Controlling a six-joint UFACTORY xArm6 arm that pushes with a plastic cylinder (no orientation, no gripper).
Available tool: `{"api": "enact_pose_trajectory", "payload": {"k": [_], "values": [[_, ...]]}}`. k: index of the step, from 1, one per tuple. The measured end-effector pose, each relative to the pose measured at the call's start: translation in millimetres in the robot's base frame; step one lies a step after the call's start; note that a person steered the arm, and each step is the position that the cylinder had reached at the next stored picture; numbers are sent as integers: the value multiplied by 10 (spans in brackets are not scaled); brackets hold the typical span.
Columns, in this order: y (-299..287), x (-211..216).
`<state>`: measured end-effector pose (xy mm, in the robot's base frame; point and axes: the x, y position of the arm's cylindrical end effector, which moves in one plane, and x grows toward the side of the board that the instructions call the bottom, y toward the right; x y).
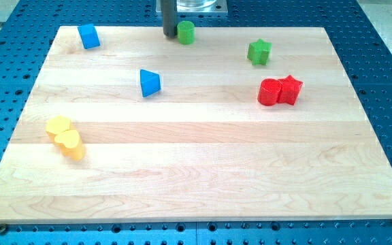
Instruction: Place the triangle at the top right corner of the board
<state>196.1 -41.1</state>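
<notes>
Two blue blocks [150, 82], two green [186, 32], two red [280, 91], two yellow [64, 136], one tip [169, 35].

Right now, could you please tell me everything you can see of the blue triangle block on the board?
The blue triangle is a small solid wedge, glossy like painted wood or plastic, plain blue all over. It lies flat on the pale wooden board, left of centre in the upper half, its narrow end toward the view's right and its broad face toward the left. Nothing touches it; the blue cube sits apart toward the upper left. My tip stands well beyond it near the top edge, beside the green cylinder.
</notes>
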Motion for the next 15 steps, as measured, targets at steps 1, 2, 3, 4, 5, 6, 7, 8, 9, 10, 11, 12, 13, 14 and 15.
{"api": "enact_pose_trajectory", "payload": {"k": [1,2,3,4,5,6,7,8,9,10,11,12,13,14,15], "values": [[274,-5],[77,-6],[-465,398],[-958,895],[-1225,1256],[-1214,1398],[-1201,1729],[-926,1900],[-224,1812],[239,1699],[105,1754],[-20,1559],[723,1436],[686,1562],[1112,1267]]}}
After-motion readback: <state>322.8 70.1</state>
